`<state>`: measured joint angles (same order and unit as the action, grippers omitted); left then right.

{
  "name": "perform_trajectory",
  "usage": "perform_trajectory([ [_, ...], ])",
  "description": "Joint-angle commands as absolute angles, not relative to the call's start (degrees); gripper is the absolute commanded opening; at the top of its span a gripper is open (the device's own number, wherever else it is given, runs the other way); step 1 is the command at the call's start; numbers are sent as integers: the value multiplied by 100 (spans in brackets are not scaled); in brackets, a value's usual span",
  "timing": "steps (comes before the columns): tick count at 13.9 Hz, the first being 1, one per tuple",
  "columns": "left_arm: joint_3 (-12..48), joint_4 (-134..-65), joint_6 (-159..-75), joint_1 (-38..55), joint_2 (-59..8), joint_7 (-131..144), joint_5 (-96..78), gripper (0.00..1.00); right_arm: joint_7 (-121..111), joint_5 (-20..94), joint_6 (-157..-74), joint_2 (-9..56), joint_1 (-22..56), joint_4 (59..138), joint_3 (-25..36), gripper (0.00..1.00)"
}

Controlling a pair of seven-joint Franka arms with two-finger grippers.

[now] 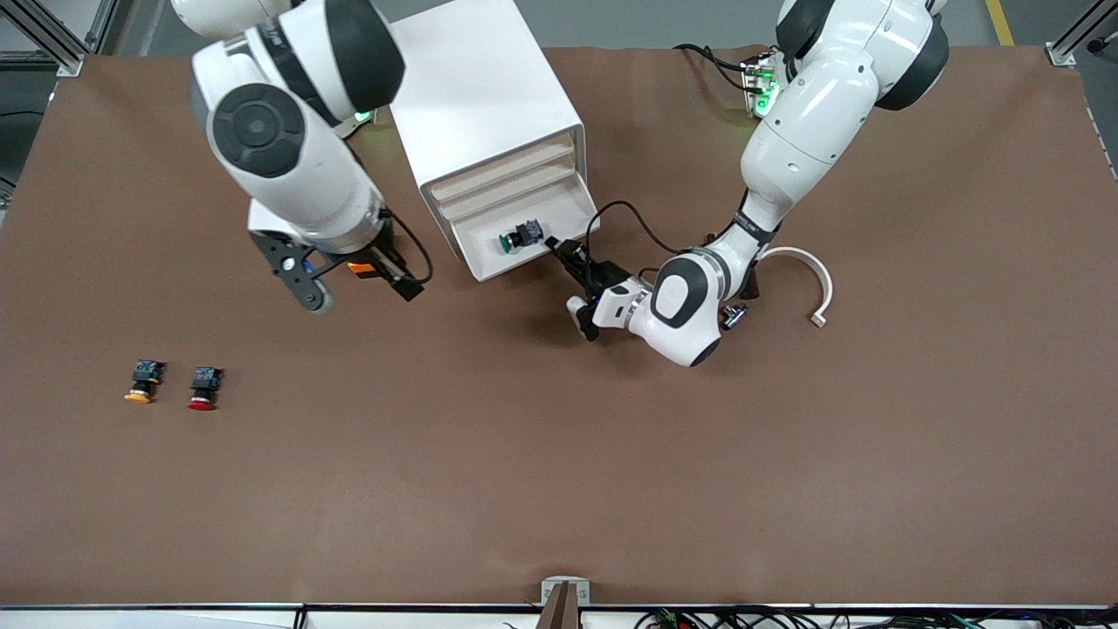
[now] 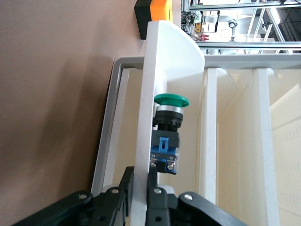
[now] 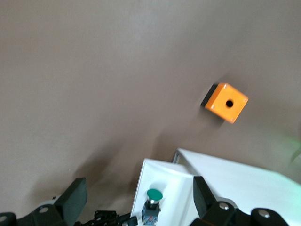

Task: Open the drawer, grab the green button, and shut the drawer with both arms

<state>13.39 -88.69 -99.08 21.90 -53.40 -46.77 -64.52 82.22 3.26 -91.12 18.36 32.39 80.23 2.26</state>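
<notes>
Holding drawer: left end effector (image 1: 556,248) clenched on the drawer (image 1: 524,240) wall, keep steady.
Picking button: right end effector (image 1: 384,278) released above bench (image 1: 559,454); descend onto the button (image 1: 520,237).

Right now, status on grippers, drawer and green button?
Left gripper shut on open drawer front edge. Right gripper open, over table beside cabinet. Green button in drawer, nothing covering it.

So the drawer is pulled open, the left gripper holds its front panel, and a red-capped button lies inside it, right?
Not quite: the button in the drawer has a green cap, as the left wrist view shows. The rest holds: the drawer is open, with the left gripper on its front panel.
</notes>
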Motion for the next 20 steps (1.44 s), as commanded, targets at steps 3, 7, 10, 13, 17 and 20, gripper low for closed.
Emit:
perform_trajectory([
  [3,1310,-8411,-9519,1837,-5563,-4421,-6170,0,9621,211,-9649,2214,4050,7954,272,100],
  [7,1187,-8323,-9518,1819,-5563,-4421,-6187,8,10186,237,-10133,2574,4315,8024,272,100],
  [10,1187,-8332,-9519,1846,-5529,-4299,-6231,100,10213,299,-10808,2602,4342,8584,272,100],
  [13,1169,-8288,-9510,1636,-5353,-3982,-6109,100,10397,299,-11319,2610,4473,9139,272,100],
  [17,1160,-7947,-9519,1109,-5124,-3903,-5083,100,10450,316,-11443,2689,4544,9343,264,100],
  [20,1160,-7638,-9519,897,-5115,-3709,-4248,100,10661,325,-11461,2882,4597,9343,255,100],
])
